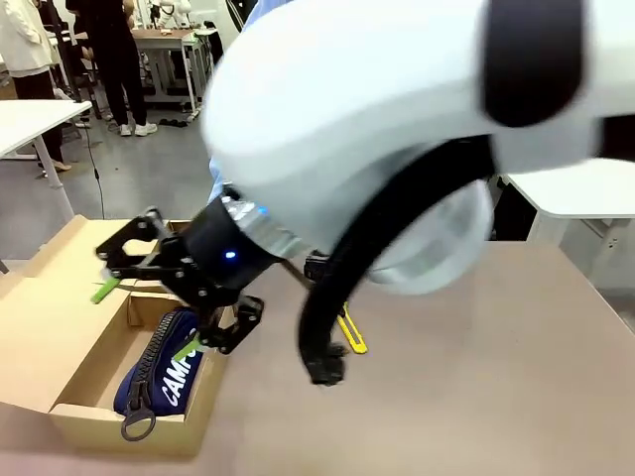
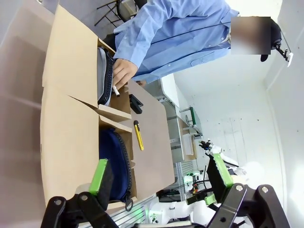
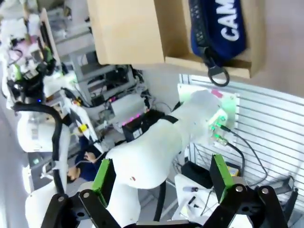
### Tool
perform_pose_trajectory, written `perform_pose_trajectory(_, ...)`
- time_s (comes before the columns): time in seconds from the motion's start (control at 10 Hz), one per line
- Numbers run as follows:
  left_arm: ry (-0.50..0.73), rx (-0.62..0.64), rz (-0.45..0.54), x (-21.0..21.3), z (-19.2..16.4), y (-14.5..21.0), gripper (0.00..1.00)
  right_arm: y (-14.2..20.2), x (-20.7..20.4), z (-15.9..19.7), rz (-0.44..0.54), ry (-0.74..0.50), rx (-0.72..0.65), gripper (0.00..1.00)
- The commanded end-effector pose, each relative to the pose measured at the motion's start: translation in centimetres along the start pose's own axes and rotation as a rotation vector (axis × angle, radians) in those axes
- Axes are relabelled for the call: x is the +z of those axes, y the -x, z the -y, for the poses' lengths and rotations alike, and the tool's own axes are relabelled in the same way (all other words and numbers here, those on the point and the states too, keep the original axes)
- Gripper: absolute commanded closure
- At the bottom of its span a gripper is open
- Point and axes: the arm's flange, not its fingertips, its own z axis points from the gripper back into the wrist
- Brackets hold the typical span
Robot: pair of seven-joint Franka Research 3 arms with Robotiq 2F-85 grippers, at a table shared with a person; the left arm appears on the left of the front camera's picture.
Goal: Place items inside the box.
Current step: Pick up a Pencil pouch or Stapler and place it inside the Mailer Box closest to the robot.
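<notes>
At the left the box (image 1: pixel 50 327) stands with its flap laid back, and the pouch (image 1: pixel 164 372) lies inside it (zip ring hanging over the near wall). Well above, the right gripper (image 1: pixel 144 319) hangs with jaws spread and nothing in them. The left gripper (image 2: pixel 157 171) is likewise spread and empty. Further right the knife (image 1: pixel 350 335) lies on the table, outside the box. The right gripper's lower finger sits well above the box wall, so a sideways swing toward the knife would clear the wall and ring.
</notes>
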Motion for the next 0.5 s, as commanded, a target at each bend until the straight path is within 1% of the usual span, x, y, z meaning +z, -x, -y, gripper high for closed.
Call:
perform_pose_trajectory(0.0, 0.021, -0.017, 0.011, -0.1, 0.1, -0.1, 0.00, -1.9, 2.0, 1.3, -0.123, -0.027, -0.003, 0.00)
perform_pose_trajectory(0.1, 0.021, -0.017, 0.011, -0.1, 0.1, -0.1, 0.00, -4.2, 3.7, 2.7, -0.160, -0.068, -0.038, 0.00)
perform_pose_trajectory(0.2, 0.021, -0.017, 0.011, -0.1, 0.1, -0.1, 0.00, -6.1, 6.3, 4.8, -0.133, -0.098, -0.098, 0.00)
perform_pose_trajectory(0.3, 0.021, -0.017, 0.011, -0.1, 0.1, -0.1, 0.00, -7.3, 9.4, 7.7, -0.164, -0.166, -0.126, 0.00)
perform_pose_trajectory(0.4, 0.021, -0.017, 0.011, -0.1, 0.1, -0.1, 0.00, -7.7, 13.6, 12.1, -0.170, -0.279, -0.139, 0.00)
